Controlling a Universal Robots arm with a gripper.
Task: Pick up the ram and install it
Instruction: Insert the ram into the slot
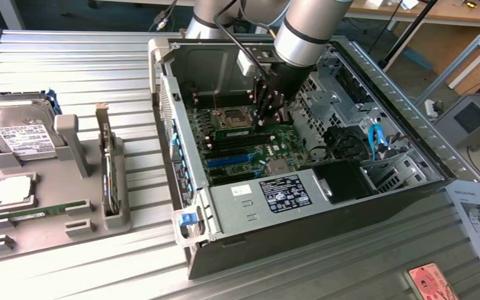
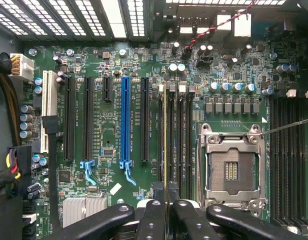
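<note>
The ram (image 2: 165, 135) shows edge-on in the wrist view as a thin yellowish-green line. It stands upright along the black memory slots (image 2: 180, 140) beside the empty processor socket (image 2: 233, 170). My gripper (image 2: 167, 207) is shut on its near end, one black finger on each side. I cannot tell whether the ram is seated in a slot. In the exterior view my gripper (image 1: 267, 117) reaches down into the open computer case, just above the green motherboard (image 1: 249, 147) near the socket (image 1: 232, 116).
The case walls (image 1: 249, 206) and drive cage (image 1: 349, 134) close in around the arm. A long blue slot (image 2: 125, 120) and black card slots lie beside the memory slots. At the exterior view's left, a grey fixture (image 1: 48, 234) holds a hard drive (image 1: 19, 134), a silver chip (image 1: 13, 190) and an upright card (image 1: 107, 169).
</note>
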